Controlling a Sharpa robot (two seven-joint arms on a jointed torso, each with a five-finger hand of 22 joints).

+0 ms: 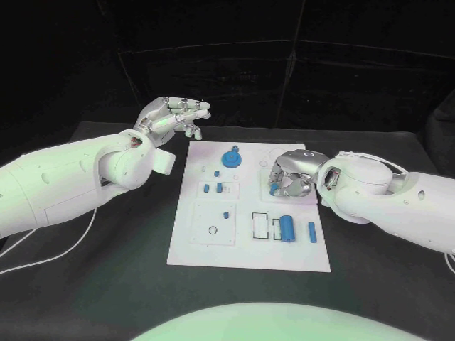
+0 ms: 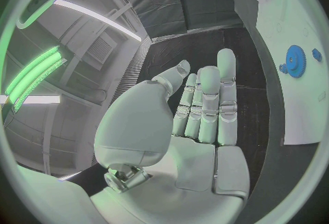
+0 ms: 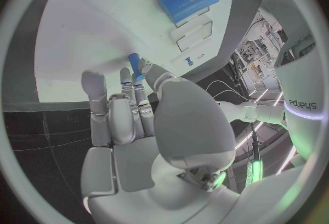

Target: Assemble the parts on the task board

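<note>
The white task board [image 1: 202, 245] lies in the middle of the black table. My right hand [image 1: 289, 177] hovers over the board's right side and pinches a small blue peg [image 3: 136, 65] between thumb and finger. A blue gear [image 1: 231, 158] stands at the board's far end, also seen in the left wrist view [image 2: 296, 61]. A blue cylinder [image 1: 289, 229] and a slim blue bar [image 1: 311, 231] lie near the front right. My left hand [image 1: 174, 117] is raised beyond the board's far left corner, its fingers [image 2: 205, 103] straight and holding nothing.
Two small blue pieces [image 1: 213, 188] sit left of the board's centre, and another [image 1: 227, 211] in a square recess nearer me. Black table [image 1: 104, 284] surrounds the board. White cables trail by both arms at the table's sides.
</note>
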